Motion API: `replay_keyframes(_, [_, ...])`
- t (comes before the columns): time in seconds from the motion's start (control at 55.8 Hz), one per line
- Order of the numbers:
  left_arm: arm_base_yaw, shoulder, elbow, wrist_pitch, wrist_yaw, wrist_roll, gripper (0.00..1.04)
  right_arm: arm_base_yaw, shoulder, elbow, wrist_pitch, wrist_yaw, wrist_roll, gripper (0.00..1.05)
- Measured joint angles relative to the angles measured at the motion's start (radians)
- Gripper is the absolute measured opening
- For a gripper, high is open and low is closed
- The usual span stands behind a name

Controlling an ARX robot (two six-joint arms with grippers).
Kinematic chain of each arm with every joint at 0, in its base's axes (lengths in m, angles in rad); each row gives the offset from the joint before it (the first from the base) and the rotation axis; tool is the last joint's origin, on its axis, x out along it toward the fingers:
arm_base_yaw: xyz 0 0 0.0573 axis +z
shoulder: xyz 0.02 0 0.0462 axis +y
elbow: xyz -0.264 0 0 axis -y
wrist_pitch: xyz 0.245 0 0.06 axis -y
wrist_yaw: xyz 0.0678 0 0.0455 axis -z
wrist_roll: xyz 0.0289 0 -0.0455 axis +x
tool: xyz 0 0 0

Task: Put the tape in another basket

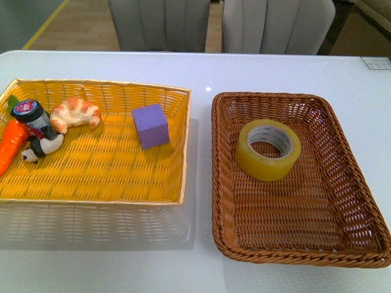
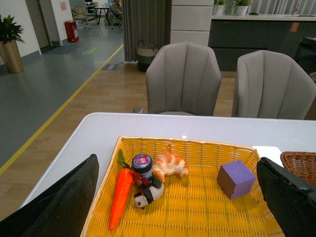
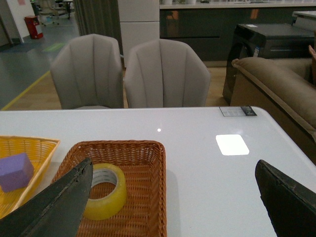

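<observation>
The wide roll of translucent yellowish packing tape with a white core [image 1: 268,149] lies flat inside the dark brown woven wicker basket [image 1: 360,201], in the far half of it and nearer the wall that faces the bright yellow woven basket [image 1: 91,177]. The two baskets stand side by side on the glossy white surface [image 1: 122,262], close together but apart.

In the yellow basket, all toward its far side, a purple foam cube [image 1: 150,125] sits at the end nearest the brown basket. A small golden croissant [image 1: 75,112] lies further from the brown basket. Beyond it, a dark jar with a pink-rimmed lid [image 1: 29,113], a little black-and-white panda figure [image 1: 41,145] and an orange toy carrot [image 1: 11,145] crowd together.

The left pincer [image 2: 180,197] hangs wide open above the yellow basket, holding nothing. The right pincer [image 3: 173,197] is likewise spread wide and empty, with the tape showing just beside one of its dark fingers [image 3: 59,202].

Two grey upholstered chairs [image 3: 131,74] stand behind the surface.
</observation>
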Motion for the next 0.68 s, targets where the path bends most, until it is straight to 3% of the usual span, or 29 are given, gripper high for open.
replay_keyframes(0.681, [0.0,0.0,0.0,0.0,0.0,0.0,0.96,0.0,0.0,0.0,0.0,0.0,0.0,0.96])
